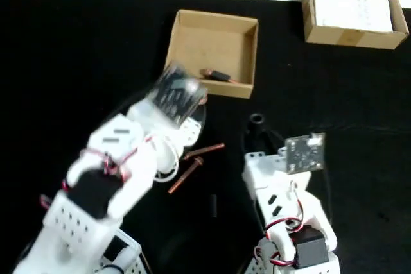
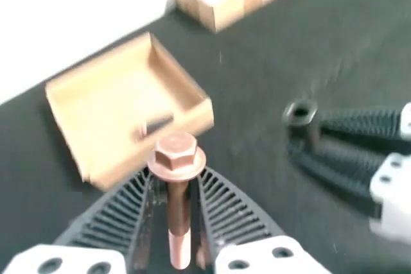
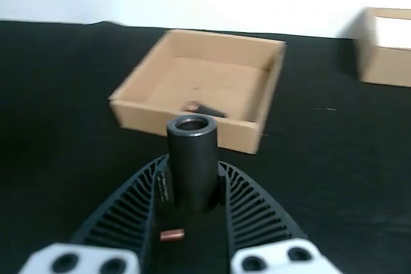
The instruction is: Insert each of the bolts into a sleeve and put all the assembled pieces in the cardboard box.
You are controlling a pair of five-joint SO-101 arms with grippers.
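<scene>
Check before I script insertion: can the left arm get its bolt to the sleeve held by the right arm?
Probably yes: the sleeve stands upright in the right gripper, bore open on top, with bare table between it and the bolt in the left gripper.

Readable text: none.
White sheet [image 1: 353, 9] in the far cardboard box [image 1: 347, 36]: faint rows of print, too small to read.
Circuit board [image 1: 116, 137] on the left arm's wrist: marks too blurred to read.
Circuit board [image 1: 305, 153] on the right arm's wrist: nothing legible on it.
</scene>
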